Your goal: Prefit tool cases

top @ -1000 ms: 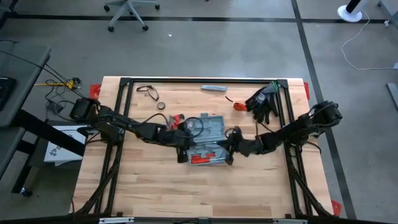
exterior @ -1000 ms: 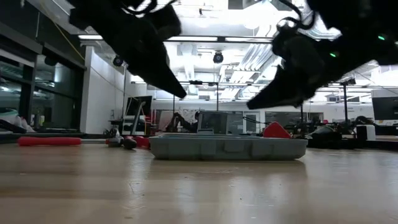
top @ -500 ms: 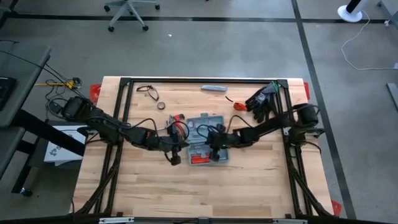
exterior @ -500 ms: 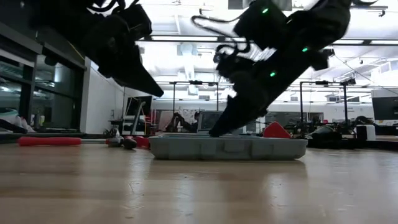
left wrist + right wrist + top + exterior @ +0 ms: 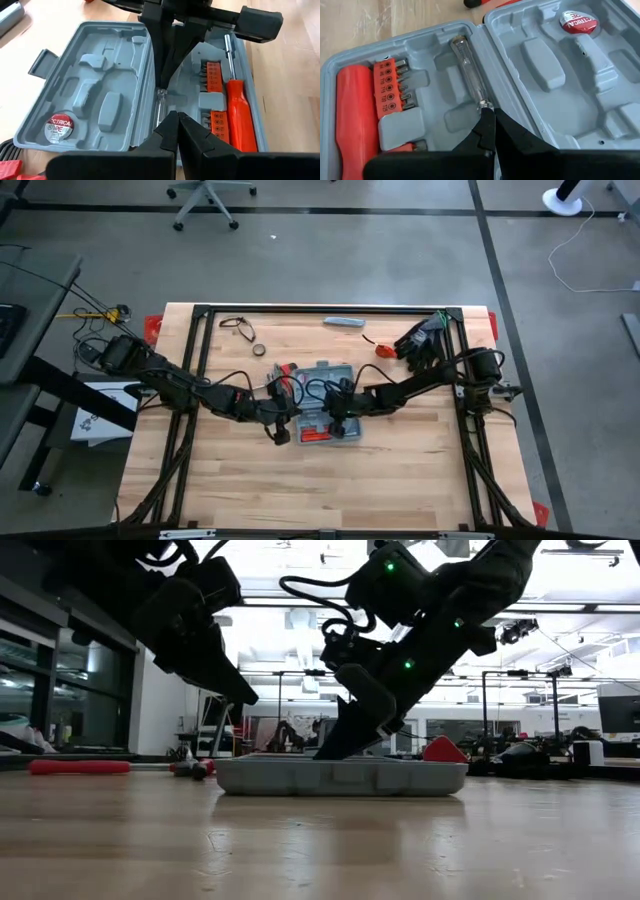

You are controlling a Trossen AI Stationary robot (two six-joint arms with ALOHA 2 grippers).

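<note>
Two grippers, left point(image 5: 176, 125) and right point(image 5: 487, 125), jaws fully closed, empty, tips over the open tool case point(image 5: 322, 402) mid-tabletop point(image 5: 400, 470), apparently nudging a clear tester point(image 5: 470, 70) into its slot.

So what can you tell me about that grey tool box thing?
The tool case lies wide open and flat near the middle of the wooden table. It looks like blue-grey moulded plastic with shaped slots. One half holds a red-handled screwdriver and orange bit holders. The shut right gripper touches a clear-handled tool by the hinge.
</note>
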